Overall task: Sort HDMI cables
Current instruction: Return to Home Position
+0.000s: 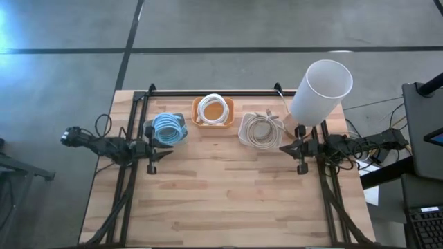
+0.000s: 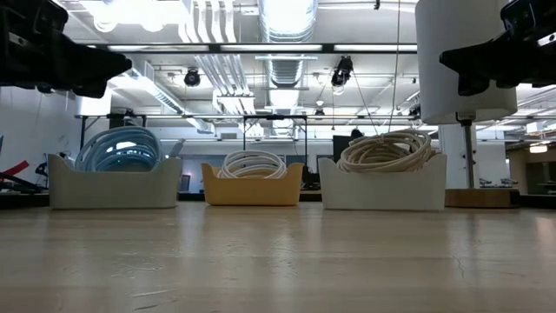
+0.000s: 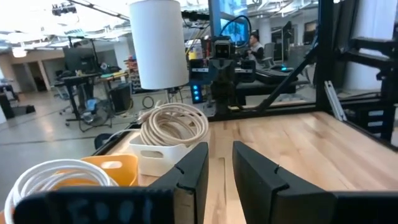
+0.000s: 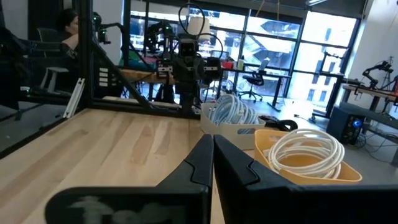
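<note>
Three bins stand in a row along the table's far side. The pale left bin (image 1: 169,129) holds light blue coiled cables (image 2: 117,149). The orange middle bin (image 1: 212,111) holds white coils (image 2: 252,163). The white right bin (image 1: 261,130) holds beige coils (image 2: 387,149). My left gripper (image 1: 163,151) hovers at the table's left edge, just near of the blue bin; its fingers (image 3: 221,155) stand slightly apart and hold nothing. My right gripper (image 1: 284,147) hovers at the right edge near the beige bin, its fingers (image 4: 213,149) shut and empty.
A tall lamp with a white cylindrical shade (image 1: 320,90) stands at the far right corner, close to the right arm. Black frame rails (image 1: 131,173) run along both table sides. The bare wooden tabletop (image 1: 221,194) spreads from the bins to the near edge.
</note>
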Controlling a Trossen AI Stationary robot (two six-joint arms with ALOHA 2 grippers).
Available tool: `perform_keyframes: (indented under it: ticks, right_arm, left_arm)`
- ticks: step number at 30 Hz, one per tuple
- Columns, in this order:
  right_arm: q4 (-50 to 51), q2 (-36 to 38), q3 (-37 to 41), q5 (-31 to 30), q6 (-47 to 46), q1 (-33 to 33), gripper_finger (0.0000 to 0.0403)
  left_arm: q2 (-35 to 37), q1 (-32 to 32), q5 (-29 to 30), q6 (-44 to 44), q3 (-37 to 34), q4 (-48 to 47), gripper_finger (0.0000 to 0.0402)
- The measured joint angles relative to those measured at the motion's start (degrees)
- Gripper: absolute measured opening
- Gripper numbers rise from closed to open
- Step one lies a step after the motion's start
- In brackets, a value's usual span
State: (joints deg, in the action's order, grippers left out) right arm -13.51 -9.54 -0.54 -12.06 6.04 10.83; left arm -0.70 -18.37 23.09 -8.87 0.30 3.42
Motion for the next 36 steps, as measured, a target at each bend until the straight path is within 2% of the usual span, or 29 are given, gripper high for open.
perform_keyframes:
  ticks: [4, 36]
  right_arm:
    - [0.0, 0.0, 0.0, 0.0, 0.0, 0.0, 0.0008]
    - [0.0, 0.0, 0.0, 0.0, 0.0, 0.0, 0.0008]
  left_arm:
    - [-0.3, 0.0, 1.1, 2.3, 0.0, 0.0, 0.0083]
    - [-0.3, 0.0, 1.6, 2.5, 0.0, -0.2, 0.0083]
